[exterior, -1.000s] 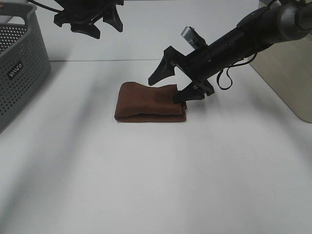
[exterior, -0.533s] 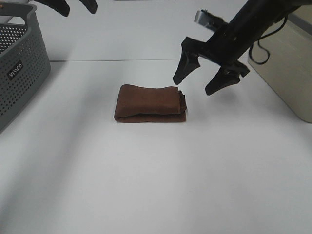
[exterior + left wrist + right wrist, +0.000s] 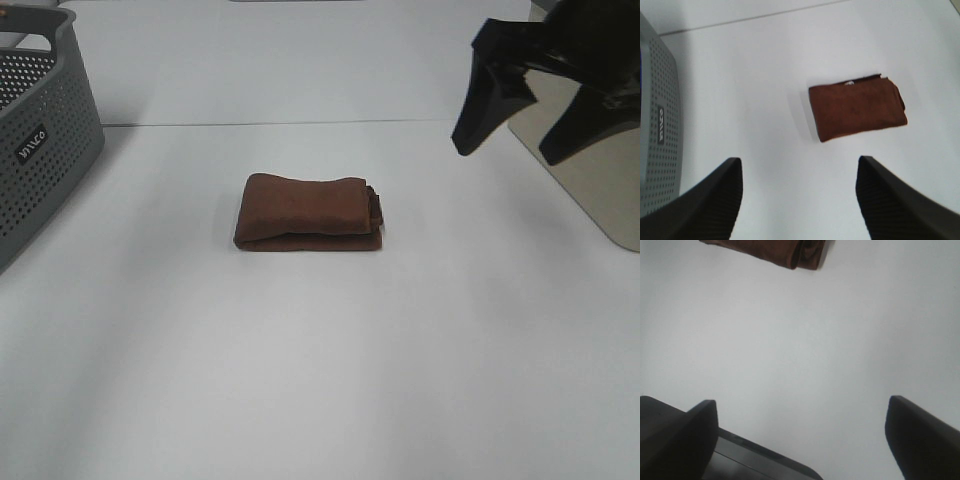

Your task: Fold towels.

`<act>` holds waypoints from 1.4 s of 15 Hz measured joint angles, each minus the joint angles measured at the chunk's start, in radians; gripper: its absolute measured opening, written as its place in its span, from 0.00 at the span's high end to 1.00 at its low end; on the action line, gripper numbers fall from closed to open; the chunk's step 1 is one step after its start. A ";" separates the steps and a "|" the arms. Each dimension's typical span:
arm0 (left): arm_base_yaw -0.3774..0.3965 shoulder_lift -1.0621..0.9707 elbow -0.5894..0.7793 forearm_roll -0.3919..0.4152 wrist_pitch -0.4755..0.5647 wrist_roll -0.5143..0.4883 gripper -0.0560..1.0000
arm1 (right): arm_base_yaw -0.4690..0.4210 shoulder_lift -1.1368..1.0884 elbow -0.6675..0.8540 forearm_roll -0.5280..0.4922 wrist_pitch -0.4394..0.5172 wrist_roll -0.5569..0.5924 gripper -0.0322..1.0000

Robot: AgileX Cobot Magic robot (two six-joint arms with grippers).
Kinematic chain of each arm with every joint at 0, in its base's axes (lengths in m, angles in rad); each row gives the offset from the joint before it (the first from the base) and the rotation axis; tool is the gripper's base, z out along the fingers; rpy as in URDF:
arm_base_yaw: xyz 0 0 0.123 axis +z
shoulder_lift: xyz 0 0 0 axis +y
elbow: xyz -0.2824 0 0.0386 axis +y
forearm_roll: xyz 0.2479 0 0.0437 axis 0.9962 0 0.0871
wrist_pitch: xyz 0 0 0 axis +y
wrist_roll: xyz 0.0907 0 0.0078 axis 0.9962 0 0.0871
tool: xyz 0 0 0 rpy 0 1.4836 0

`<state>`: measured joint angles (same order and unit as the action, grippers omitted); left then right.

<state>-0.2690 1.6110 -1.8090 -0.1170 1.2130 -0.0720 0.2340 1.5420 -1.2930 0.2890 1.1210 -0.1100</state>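
Exterior high, folded towel (image 3: 309, 213) on table, right pincer (image 3: 525, 125) agape, raised well apart.

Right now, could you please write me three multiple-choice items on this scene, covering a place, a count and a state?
1. Where is the grey perforated plastic basket? A left edge of the table B right edge C beside the towel
2. How many dark reddish-brown terry-cloth towels are there? A one B two C three
3. The towel is: A spread flat B folded C hanging

Key: 1 A, it stands at the exterior view's left edge. 2 A, only one lies on the white table. 3 B, stacked layers show at its edge.
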 joint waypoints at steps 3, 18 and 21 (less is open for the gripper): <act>0.000 -0.238 0.297 0.006 0.001 0.003 0.36 | 0.000 -0.222 0.177 -0.041 0.001 0.001 0.15; 0.000 -1.614 1.238 0.021 0.009 0.164 0.35 | 0.000 -1.355 0.725 -0.253 0.069 0.049 0.15; 0.000 -1.609 1.271 0.002 -0.059 0.226 0.35 | 0.000 -1.419 0.750 -0.269 0.020 0.049 0.15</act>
<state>-0.2690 0.0020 -0.5380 -0.1150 1.1540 0.1540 0.2340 0.1230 -0.5430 0.0200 1.1410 -0.0610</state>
